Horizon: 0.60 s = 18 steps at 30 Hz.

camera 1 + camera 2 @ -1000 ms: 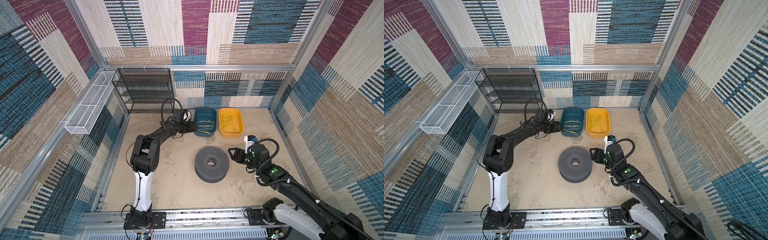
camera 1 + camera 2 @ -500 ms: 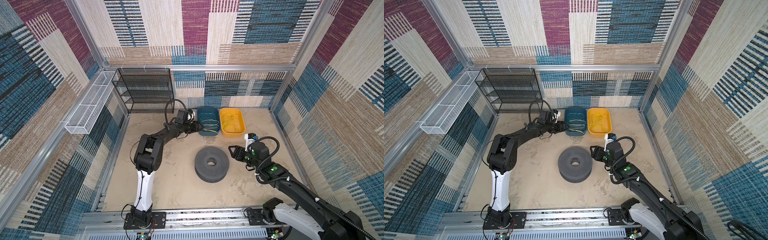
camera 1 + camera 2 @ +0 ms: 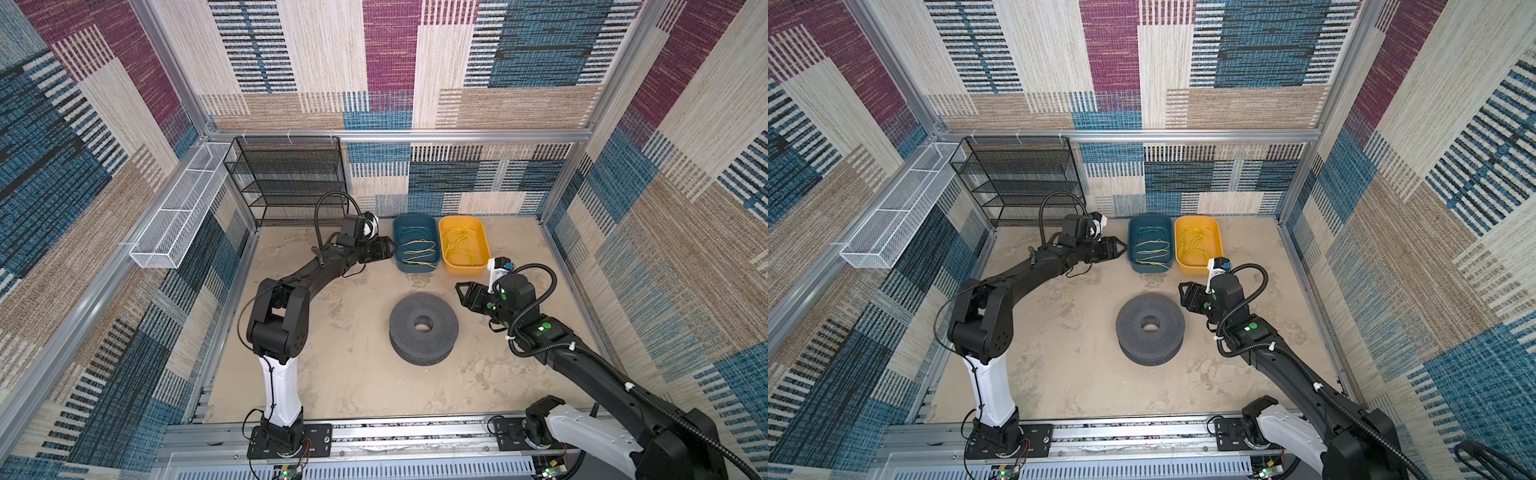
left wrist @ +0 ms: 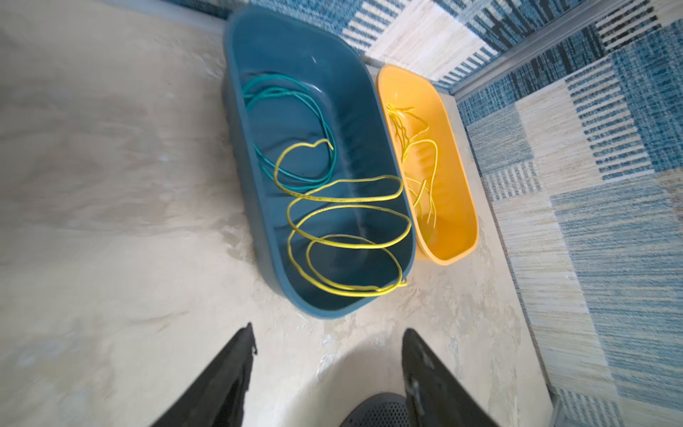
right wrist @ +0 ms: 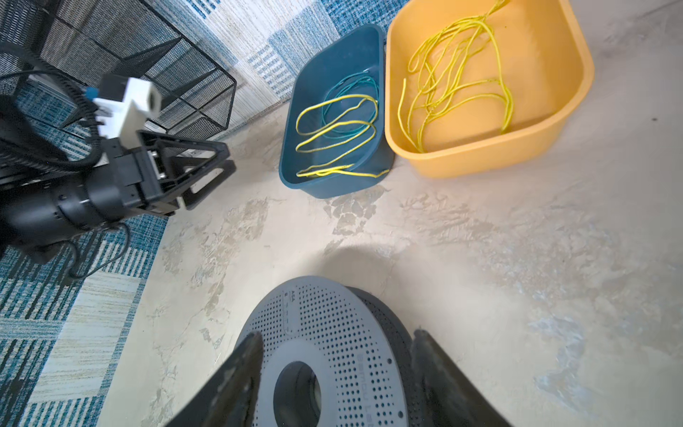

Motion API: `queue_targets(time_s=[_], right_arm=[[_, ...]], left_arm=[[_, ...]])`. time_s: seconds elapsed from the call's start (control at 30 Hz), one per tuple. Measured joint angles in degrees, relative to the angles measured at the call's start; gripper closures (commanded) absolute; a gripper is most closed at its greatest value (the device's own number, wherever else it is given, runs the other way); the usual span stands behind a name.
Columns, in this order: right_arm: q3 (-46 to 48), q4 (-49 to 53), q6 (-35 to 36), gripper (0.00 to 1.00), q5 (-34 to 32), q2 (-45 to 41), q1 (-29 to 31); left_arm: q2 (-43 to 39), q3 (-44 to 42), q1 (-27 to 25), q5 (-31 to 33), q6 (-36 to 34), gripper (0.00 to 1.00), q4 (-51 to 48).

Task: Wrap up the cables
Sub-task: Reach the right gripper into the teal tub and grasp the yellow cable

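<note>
Thin yellow cables lie loose in two bins at the back. One coils in the blue bin (image 3: 417,268) as a yellow cable (image 4: 347,294) beside a teal one (image 4: 281,92). A tangle of yellow cables (image 5: 462,88) fills the yellow bin (image 3: 464,269). My left gripper (image 3: 390,247) hovers just left of the blue bin, open and empty (image 4: 328,329). A grey perforated spool (image 3: 440,332) lies flat mid-floor. My right gripper (image 3: 459,289) stands open at the spool's right rim, its fingers just off the spool's back right edge, holding nothing.
A black wire shelf rack (image 3: 291,178) stands at the back left, close behind my left arm. A white wire basket (image 3: 178,216) hangs on the left wall. Patterned walls close in the sandy floor (image 3: 353,374) on three sides.
My left gripper swung slightly right toward the blue bin, then eased back a little. The right arm and the spool have hardly moved.
</note>
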<state>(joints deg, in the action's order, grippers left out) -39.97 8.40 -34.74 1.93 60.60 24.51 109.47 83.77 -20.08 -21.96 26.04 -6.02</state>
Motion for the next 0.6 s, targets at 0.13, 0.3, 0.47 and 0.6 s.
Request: queue_targets(time_s=[0.13,0.3,0.47,0.6], right_arm=[[-4.9,-1.53,-0.92,0.36,-0.02,5.92,0.0],[-9.94,-3.69,-3.34,0.38,-1.07,14.19,-0.11],[-13.27,-7.61,-9.86,0.43,2.21,23.47,-0.92],[-14.86,-11.34,-16.2,0.49,6.97,30.36,-1.25]], left_arm=[[-14.19,-13.92,-0.11,3.67,-0.28,0.34,3.52],[-31.01,-36.11,-0.31,7.28,3.76,0.37,8.87],[-43.87,-49.86,-0.28,9.77,7.19,0.37,8.0],[-52.0,-54.62,-0.33,11.26,8.11,0.37,6.73]])
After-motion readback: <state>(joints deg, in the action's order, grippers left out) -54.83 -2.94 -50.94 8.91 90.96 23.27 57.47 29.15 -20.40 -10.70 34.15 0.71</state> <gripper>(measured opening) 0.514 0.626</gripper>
